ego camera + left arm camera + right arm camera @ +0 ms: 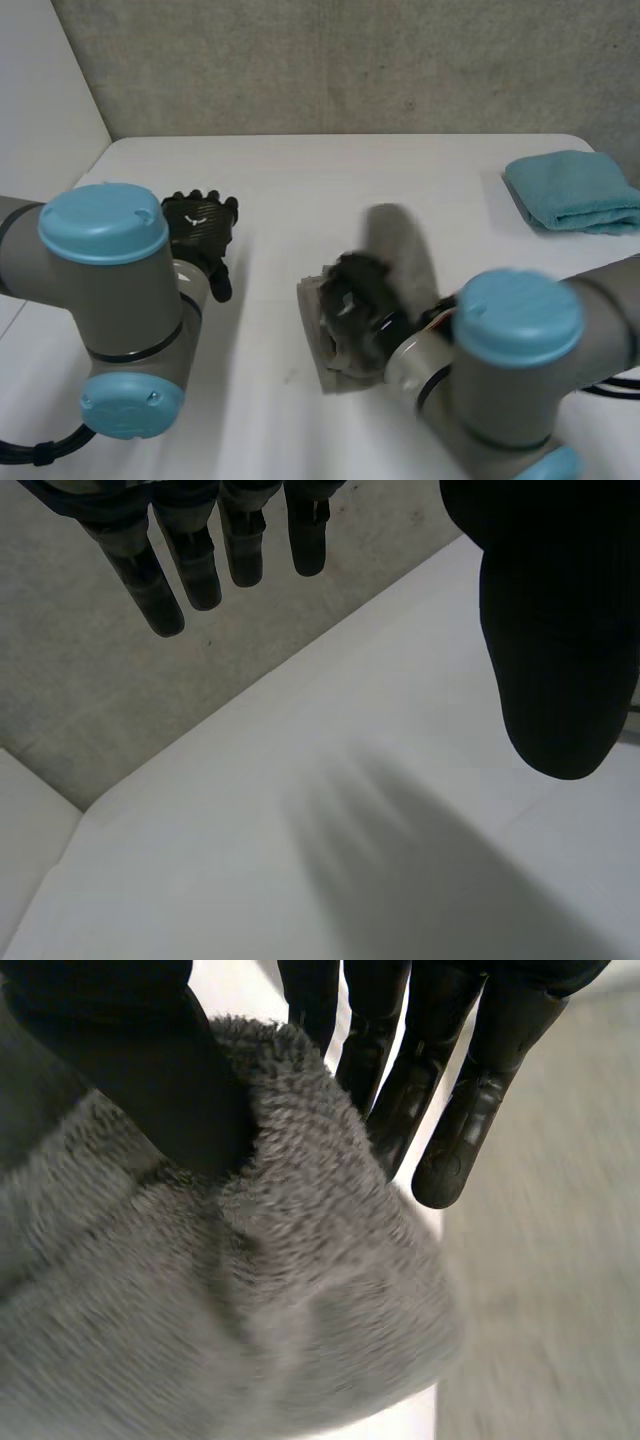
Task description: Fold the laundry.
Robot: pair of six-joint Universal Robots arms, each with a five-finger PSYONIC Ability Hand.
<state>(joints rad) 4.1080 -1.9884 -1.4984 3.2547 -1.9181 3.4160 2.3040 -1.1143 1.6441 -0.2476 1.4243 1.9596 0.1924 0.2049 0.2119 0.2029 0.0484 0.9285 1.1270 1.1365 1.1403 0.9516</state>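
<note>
Table (300, 190): white, with two cloths on it.

Grey towel (335, 365): just right of mid-table, close to the robot. One part lies on the table and one flap is raised and blurred. It is bunched, so you can't read its long axis for sure; it looks near-to-far.

Blue towel (575, 190): folded, at the far right, well apart from both hands. Judged done.

Right hand (355, 300): on the grey towel. In the wrist view the thumb sits on one face of the pile (250, 1340) and the fingers on the other, pinching an edge. Which corner, cannot tell.

Left hand (200, 225): over bare table, fingers straight and spread from the thumb, nothing in it.

Relation to note: the grey towel lies to the left hand's right, well apart, so the right hand is the nearer. Judgement: the fold is in progress. If you want a second hold, the left hand must come across toward the middle.
</note>
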